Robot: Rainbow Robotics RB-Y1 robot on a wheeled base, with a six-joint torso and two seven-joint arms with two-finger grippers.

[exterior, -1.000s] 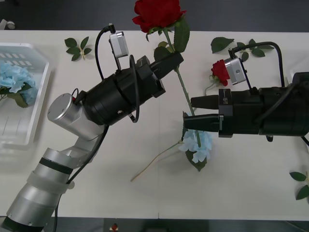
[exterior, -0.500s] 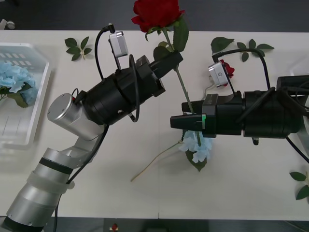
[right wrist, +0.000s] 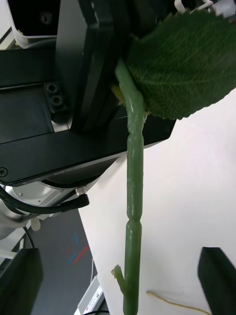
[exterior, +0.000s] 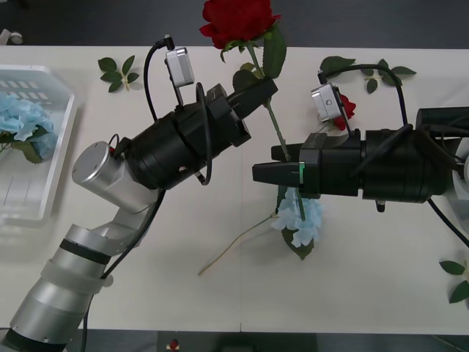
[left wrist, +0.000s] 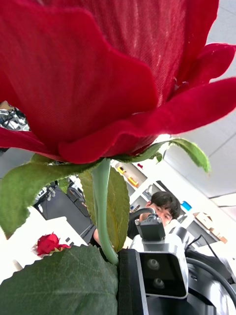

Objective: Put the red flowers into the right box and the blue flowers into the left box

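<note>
Front view shows the left gripper (exterior: 258,89) raised over the table (exterior: 146,257), its black fingers pinched on the stem of a red rose (exterior: 240,20) just below the bloom, which stands at about 12 o'clock from the fingertips, past the table's far edge. The green stem (exterior: 282,143) runs down from that grip toward 5 o'clock and passes between the fingers of the right gripper (exterior: 275,163), which reaches in from 3 o'clock and sits at 6 o'clock from the left one. In the right wrist view the stem (right wrist: 133,206) hangs free in the middle with the two black fingertips (right wrist: 216,278) spread at either side, not touching it. A blue flower (exterior: 298,218) lies flat on the table directly under the right gripper, at its 6 o'clock. A second red rose (exterior: 343,108) lies at 1 o'clock from the right gripper, partly behind its wrist camera. The left box (exterior: 44,139) sits at 9 o'clock near the table's edge with another blue flower (exterior: 20,123) inside. Compared with a second ago, the right gripper has slid toward 9 o'clock so that the stem, earlier just ahead of its tips, now lies between them; the left gripper and rose have not shifted.
</note>
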